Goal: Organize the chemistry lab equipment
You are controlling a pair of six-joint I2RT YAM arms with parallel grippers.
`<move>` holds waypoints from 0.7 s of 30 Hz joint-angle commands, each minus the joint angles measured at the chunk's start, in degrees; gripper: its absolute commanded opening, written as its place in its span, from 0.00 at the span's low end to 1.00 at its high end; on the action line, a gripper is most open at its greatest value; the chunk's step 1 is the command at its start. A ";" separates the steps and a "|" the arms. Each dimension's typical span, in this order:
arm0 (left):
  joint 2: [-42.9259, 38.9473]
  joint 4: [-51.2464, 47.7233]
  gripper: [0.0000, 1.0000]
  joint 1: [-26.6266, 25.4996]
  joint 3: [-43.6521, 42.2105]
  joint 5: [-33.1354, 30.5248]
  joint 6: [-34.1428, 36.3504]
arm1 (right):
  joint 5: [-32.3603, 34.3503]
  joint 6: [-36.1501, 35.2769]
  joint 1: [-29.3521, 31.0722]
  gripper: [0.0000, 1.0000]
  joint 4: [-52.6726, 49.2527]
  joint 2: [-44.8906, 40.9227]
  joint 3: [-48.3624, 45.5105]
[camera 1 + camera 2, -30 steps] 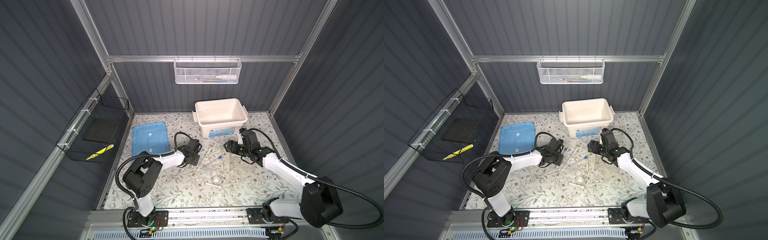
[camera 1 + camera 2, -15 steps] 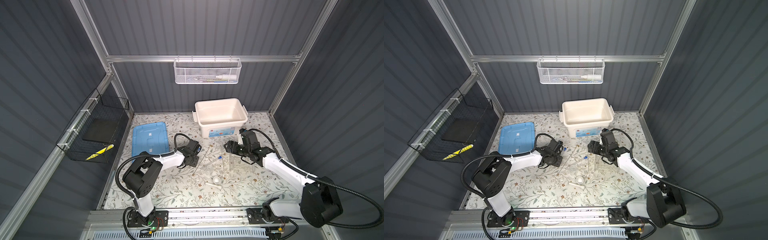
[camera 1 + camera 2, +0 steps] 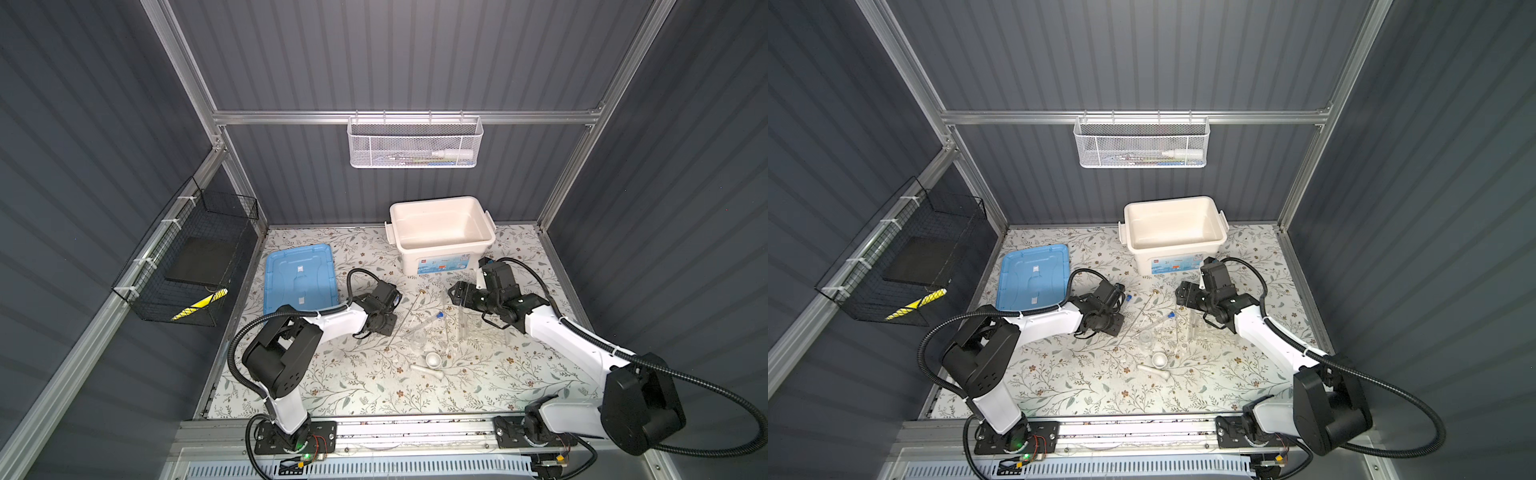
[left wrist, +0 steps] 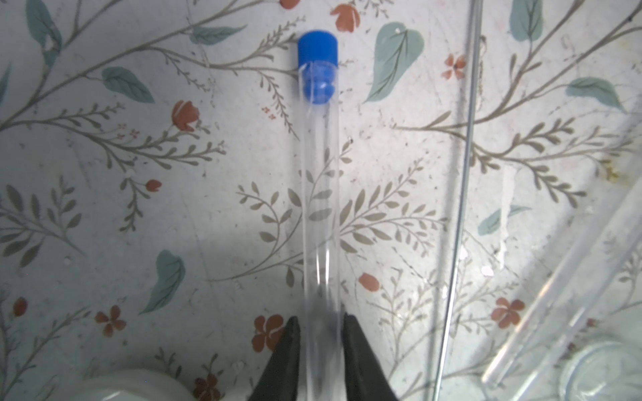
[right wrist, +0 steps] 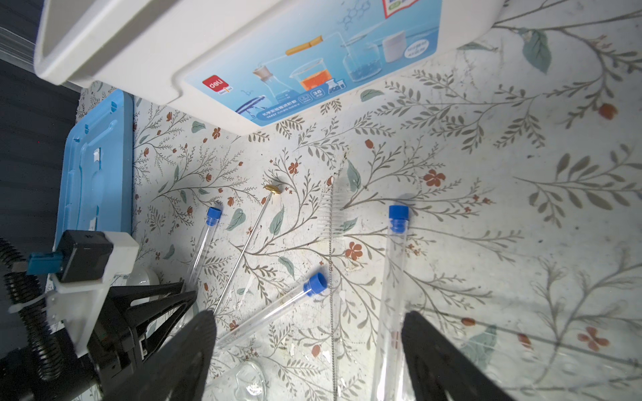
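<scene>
A clear blue-capped test tube (image 4: pixel 319 180) lies on the floral mat, and my left gripper (image 4: pixel 321 321) is shut on its lower end, both fingertips against its sides. In a top view that gripper (image 3: pixel 1119 322) sits left of centre, with the tube's cap (image 3: pixel 1130 297) just past it. My right gripper (image 5: pixel 309 330) hangs open above the mat. Another test tube (image 5: pixel 392 277) lies by its right finger and a third (image 5: pixel 274 312) between the fingers. A thin rod (image 5: pixel 243 250), a tube brush (image 5: pixel 330 243), a small beaker (image 3: pixel 417 338), a white bowl (image 3: pixel 433 358), a pestle (image 3: pixel 426 370) and the clear rack (image 3: pixel 478 328) lie nearby.
The open white tub (image 3: pixel 432 203) stands at the back, close behind the right gripper (image 3: pixel 453 293). Its blue lid (image 3: pixel 299 278) lies flat at the left. A white mesh basket (image 3: pixel 415 143) hangs on the back wall and a black wire basket (image 3: pixel 187 257) on the left wall.
The left gripper's jaws have narrowed onto the test tube, and its wrist has edged slightly. The right arm has stayed in place.
</scene>
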 commanded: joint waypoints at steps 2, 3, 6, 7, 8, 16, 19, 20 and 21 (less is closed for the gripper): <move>-0.31 -1.70 0.20 -0.47 -0.65 2.35 -0.38 | -0.23 0.25 0.26 0.86 -1.28 -0.08 1.38; -0.36 -1.40 0.19 -0.47 -0.68 2.54 -0.46 | -0.34 0.40 0.26 0.86 -1.19 0.02 1.43; -0.79 -0.25 0.17 -0.47 -0.70 2.95 -0.88 | -0.94 0.70 0.26 0.86 -0.81 0.45 1.64; -0.99 0.13 0.17 -0.47 -0.66 3.03 -1.01 | -1.12 0.75 0.26 0.86 -0.74 0.61 1.78; -1.25 0.47 0.17 -0.47 -0.70 3.17 -1.07 | -1.38 0.92 0.25 0.86 -0.75 0.81 1.95; -3.60 3.16 0.17 -0.46 -0.34 3.62 -0.47 | -4.17 3.14 0.26 0.85 1.36 3.17 3.04; -4.37 4.37 0.17 -0.60 0.32 4.08 -0.13 | -6.95 4.23 0.22 0.87 2.85 4.85 3.70; -4.55 4.73 0.17 -0.68 0.57 4.38 0.21 | -7.89 4.61 0.26 0.88 3.38 5.43 3.90; -4.76 5.16 0.17 -0.77 0.81 4.71 0.64 | -8.78 4.85 0.26 0.89 3.98 5.93 4.10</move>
